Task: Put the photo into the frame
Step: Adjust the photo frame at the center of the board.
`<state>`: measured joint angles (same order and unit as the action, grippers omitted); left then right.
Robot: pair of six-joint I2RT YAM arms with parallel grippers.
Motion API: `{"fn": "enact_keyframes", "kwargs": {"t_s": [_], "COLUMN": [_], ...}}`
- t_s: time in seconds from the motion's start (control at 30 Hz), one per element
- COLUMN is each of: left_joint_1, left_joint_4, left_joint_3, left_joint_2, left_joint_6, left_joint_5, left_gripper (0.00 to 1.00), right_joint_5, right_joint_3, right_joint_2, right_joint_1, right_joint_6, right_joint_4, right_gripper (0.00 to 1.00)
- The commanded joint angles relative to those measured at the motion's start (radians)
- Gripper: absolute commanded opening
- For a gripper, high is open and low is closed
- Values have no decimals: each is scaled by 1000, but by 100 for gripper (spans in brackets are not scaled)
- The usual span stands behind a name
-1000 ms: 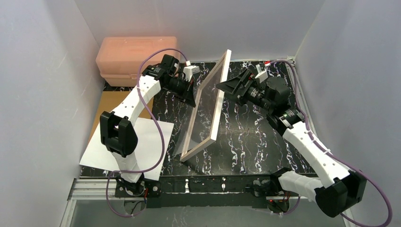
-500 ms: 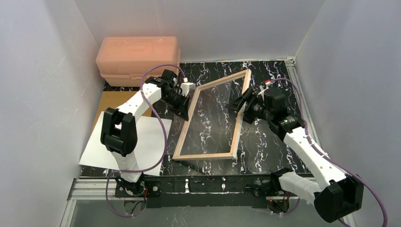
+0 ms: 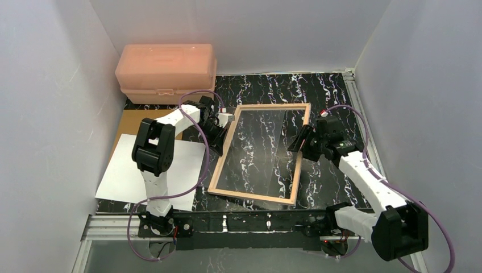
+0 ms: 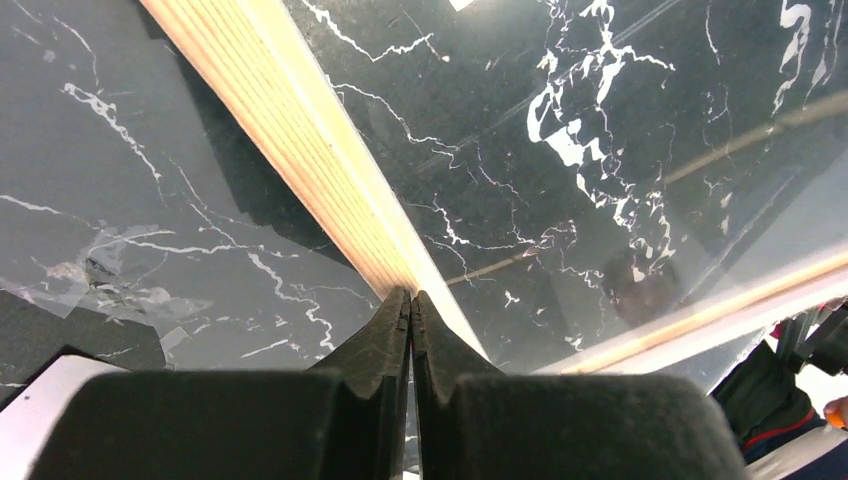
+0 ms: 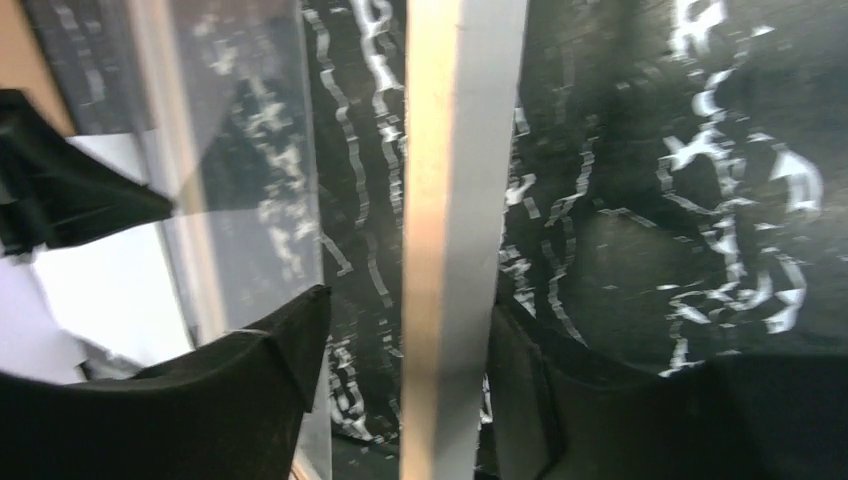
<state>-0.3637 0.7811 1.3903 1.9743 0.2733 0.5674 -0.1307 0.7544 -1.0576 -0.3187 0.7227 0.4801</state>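
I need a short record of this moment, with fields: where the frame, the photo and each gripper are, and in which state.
frame: tilted, right side still up off the table, wood back up, pane empty
photo: left of the frame, white back up, partly hidden by the left arm
left gripper: shut, tips at the frame's left rail
right gripper: open, jaws astride the frame's right rail
backing board: behind the photo, by the left wall

Top view's bright, evenly lit from overhead w/ soft shadows. Your R wrist pic's blurred; L wrist's sharp.
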Motion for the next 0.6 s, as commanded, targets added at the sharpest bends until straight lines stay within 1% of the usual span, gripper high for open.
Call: {"fn": "enact_keyframes", "kwargs": {"t_s": [0.0, 0.07, 0.1, 0.33, 0.47, 0.57], "left_joint_1": [-6, -6, -7, -6, -6, -7], "left_joint_4": [-27, -30, -29, -29, -30, -30], "left_joint_3": [-31, -36, -37, -41, -43, -46], "left_joint_2": [-1, -11, -14, -34, -39, -39], "left_joint_6": [26, 22, 19, 8, -3, -7], "left_joint_5": [-21, -14, -10, 9, 24, 31], "left_gripper": [0, 0, 0, 0, 0, 0], "right_joint_5": [99, 104, 98, 37, 29, 13], "right_joint_3": [-7, -24, -33, -70, -48, -24], "right_joint_2": [-84, -133, -154, -277, -288, -252], "right_joint_1": [40, 56, 61, 100, 108, 108], "right_joint_6": [-120, -131, -135, -133, -140, -134], "right_joint_4": [6, -16, -35, -163, -155, -132], "right_gripper": [69, 75, 76, 77, 79, 82]}}
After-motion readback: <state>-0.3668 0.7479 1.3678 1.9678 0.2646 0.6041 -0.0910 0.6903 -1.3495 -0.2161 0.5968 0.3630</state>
